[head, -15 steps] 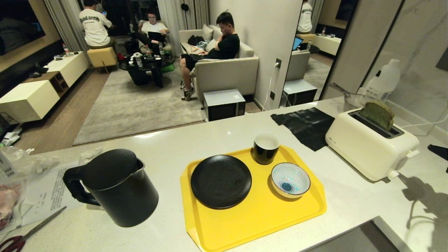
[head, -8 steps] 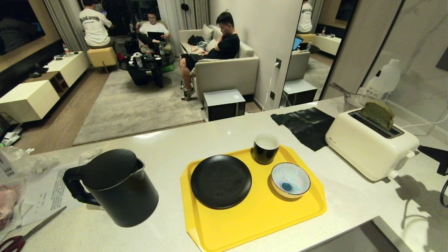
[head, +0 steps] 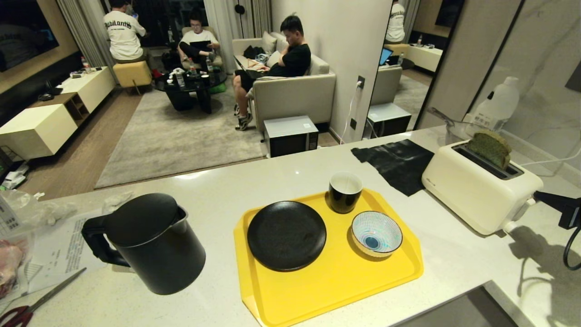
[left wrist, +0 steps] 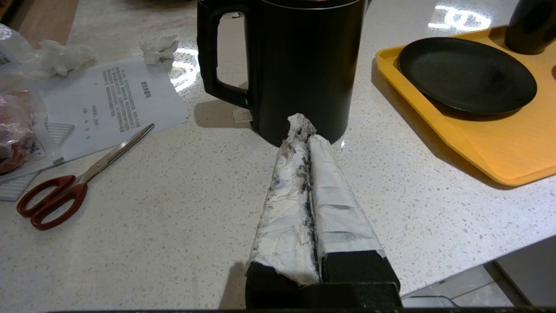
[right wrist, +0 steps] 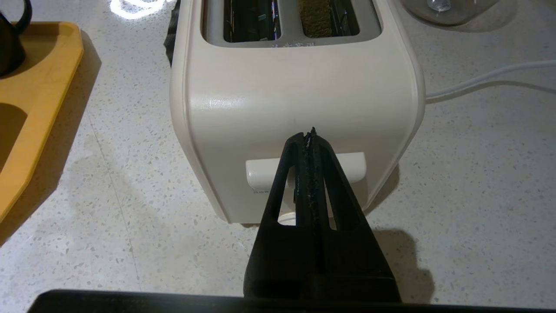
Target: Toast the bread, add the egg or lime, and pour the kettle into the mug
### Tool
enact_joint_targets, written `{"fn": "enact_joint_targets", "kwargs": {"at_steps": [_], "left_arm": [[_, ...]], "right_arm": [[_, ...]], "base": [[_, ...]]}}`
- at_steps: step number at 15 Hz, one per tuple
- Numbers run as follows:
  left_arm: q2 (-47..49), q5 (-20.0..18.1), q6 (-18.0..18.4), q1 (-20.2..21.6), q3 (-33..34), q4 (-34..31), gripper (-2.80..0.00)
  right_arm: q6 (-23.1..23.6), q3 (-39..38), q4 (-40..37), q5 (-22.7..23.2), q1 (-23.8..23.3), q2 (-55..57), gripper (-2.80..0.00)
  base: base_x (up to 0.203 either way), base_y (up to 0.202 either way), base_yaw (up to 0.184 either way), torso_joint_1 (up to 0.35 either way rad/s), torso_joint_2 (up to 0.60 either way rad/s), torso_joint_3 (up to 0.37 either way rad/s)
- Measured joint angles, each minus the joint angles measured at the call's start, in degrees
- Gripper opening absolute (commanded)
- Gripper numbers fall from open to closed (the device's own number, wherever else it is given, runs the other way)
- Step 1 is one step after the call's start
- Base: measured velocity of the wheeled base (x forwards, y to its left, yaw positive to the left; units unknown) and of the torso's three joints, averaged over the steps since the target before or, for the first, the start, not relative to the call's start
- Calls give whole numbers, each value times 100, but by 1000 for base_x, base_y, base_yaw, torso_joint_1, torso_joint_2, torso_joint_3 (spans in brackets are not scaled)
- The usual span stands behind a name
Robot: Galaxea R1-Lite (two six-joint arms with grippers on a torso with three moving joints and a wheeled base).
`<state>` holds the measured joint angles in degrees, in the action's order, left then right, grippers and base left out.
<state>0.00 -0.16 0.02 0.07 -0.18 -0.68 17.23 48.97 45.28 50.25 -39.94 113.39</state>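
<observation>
Pale speckled stone table (head: 218, 190), lounge beyond its far edge: green-faced bread slice (head: 490, 147) upright in cream toaster (head: 476, 190), right gripper (right wrist: 311, 132) jaws closed empty at its lever; left gripper (left wrist: 304, 130) closed beside matte-black kettle (head: 150, 243).

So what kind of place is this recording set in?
Most likely a lived-in apartment: a pale stone kitchen counter with a toaster and kettle, open to a lounge with a sofa where people sit.

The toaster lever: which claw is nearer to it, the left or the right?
Right. The right claw, shut, points at the toaster just above its lever. The left claw, shut, is far away, beside the kettle.
</observation>
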Motion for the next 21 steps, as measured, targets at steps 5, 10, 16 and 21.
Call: {"fn": "enact_joint_targets", "kwargs": {"at_steps": [5, 10, 16, 21], "left_arm": [[0, 0, 2, 0, 0, -2, -280], [0, -2, 0, 0, 0, 0, -280], [0, -1, 0, 0, 0, 0, -280], [0, -2, -2, 0, 0, 0, -280]], "right_arm": [[41, -13, 1, -15, 4, 154, -280], [283, -40, -2, -26, 2, 323, -280], [433, -110, -27, -30, 4, 464, -280], [462, -121, -35, -34, 39, 532, -280]], "base": [[0, 0, 0, 0, 0, 0], [0, 0, 0, 0, 0, 0], [0, 0, 0, 0, 0, 0], [0, 0, 0, 0, 0, 0]]}}
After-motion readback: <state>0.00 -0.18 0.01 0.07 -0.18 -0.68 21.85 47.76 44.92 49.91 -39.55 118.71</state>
